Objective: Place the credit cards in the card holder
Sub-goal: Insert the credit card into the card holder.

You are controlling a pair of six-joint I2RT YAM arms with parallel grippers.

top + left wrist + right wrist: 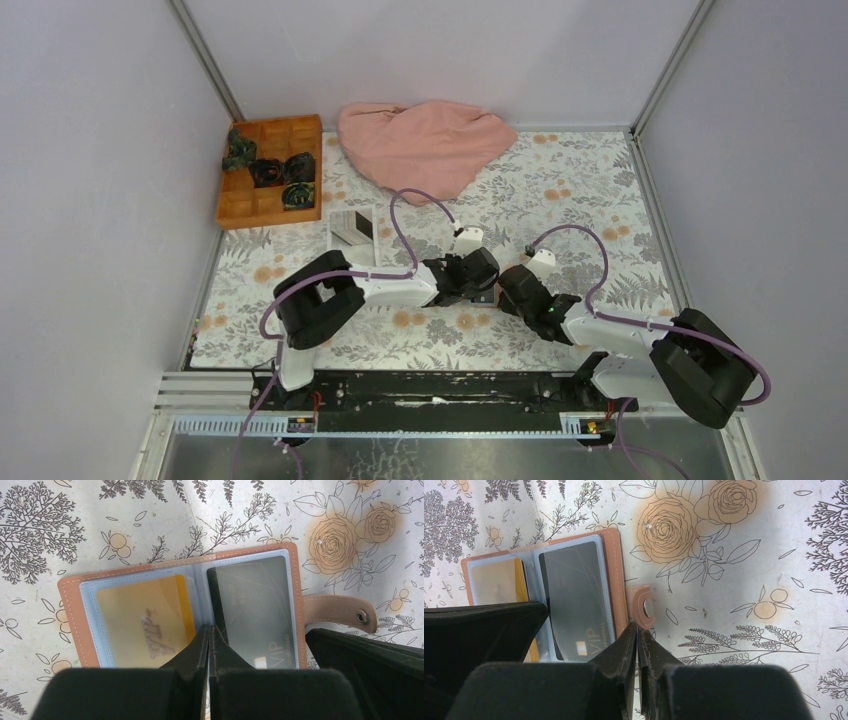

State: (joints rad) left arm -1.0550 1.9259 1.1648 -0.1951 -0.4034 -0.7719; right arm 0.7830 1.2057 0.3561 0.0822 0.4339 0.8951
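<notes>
The card holder (195, 592) lay open mid-frame on the desk (75, 520), gold card (145, 615) and grey card (250, 605) sleeved inside. The left gripper (208, 630) had its jaws pressed together over the fold, the right gripper (638, 629) likewise beside the snap tab (644, 607), seemingly gripping nothing. Soft, light leather; stiff, slick cards wanted an edge pinch.

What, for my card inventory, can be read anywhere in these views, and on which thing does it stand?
"VIP": on the dark grey card, in the right sleeve of the card holder.
"VIP", in script, hazy: on the gold card, left sleeve.
Small print beside the grey card's "VIP": too small to read.
</notes>
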